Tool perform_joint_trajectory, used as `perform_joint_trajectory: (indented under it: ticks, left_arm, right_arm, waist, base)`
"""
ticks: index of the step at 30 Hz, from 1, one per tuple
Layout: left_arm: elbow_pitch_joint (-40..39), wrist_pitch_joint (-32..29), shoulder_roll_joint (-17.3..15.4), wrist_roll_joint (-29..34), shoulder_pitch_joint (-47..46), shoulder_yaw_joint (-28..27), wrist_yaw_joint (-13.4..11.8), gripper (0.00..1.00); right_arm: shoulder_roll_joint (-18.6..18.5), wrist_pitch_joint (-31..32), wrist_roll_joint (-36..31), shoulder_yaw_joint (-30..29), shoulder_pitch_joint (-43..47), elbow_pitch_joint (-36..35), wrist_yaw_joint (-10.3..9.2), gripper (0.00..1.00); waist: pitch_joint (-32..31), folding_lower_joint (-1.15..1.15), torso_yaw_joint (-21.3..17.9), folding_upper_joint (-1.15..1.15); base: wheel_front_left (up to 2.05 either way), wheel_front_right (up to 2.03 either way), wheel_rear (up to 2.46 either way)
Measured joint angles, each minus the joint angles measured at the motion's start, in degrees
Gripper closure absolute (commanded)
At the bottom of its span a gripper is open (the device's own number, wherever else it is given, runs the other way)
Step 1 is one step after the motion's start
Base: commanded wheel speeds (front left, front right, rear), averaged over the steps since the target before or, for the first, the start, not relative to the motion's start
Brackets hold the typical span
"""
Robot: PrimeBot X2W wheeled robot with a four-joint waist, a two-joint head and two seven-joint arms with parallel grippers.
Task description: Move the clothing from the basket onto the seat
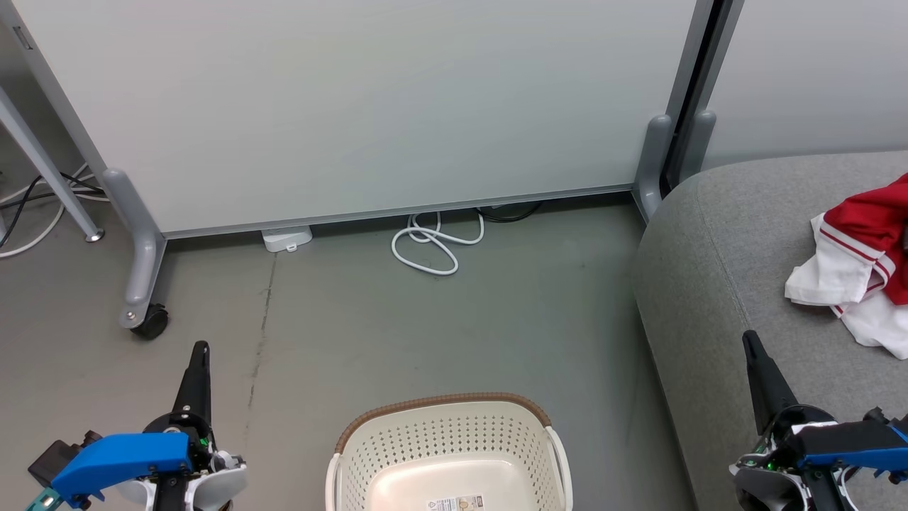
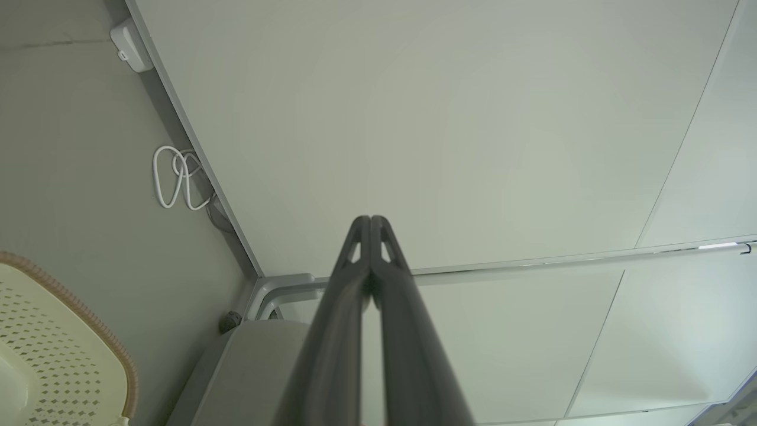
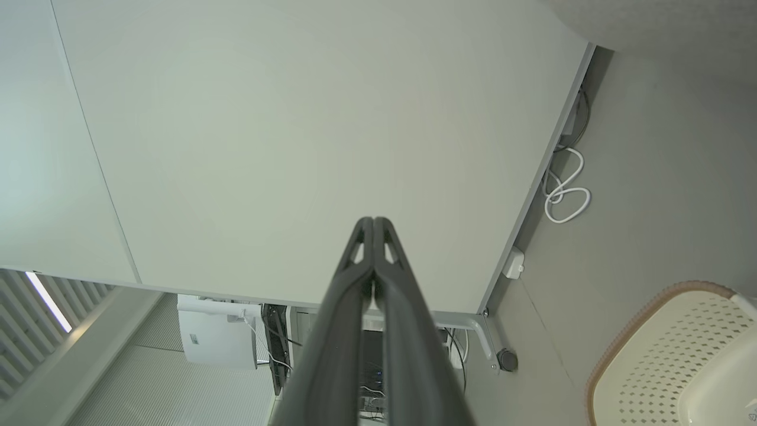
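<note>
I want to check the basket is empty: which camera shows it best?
The head view: it looks down into the basket, showing its perforated wall and bare bottom with a label, though the near part is cut off. Each wrist view catches a corner of its rim and wall.

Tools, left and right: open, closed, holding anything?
Left tool: closed, empty.
Right tool: closed, empty.
</note>
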State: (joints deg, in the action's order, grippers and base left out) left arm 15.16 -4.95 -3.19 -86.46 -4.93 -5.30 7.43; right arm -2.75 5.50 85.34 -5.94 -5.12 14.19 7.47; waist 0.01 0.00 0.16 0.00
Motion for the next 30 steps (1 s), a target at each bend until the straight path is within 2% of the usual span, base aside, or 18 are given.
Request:
perform_joint_trajectory:
  ticks: [17, 30]
  left_arm:
    - [-1.0, -1.6, 0.3, -5.7, -0.9, -1.3, 0.0, 1.0]
    - [-1.1, -1.6, 0.3, -5.8, -1.0, -1.3, 0.0, 1.0]
  right_arm:
    - [0.0, 1.0, 6.8, -0.6, -0.7, -0.1, 0.0, 1.0]
    - [0.0, 1.0, 7.0, -0.6, -0.8, -0.1, 0.0, 1.0]
  waist:
    - [0.2, 0.0, -0.2, 0.0]
    - [0.2, 0.0, -0.2, 0.0]
  base:
    - [0.0, 0.0, 0.0]
    - [0.0, 0.0, 0.0]
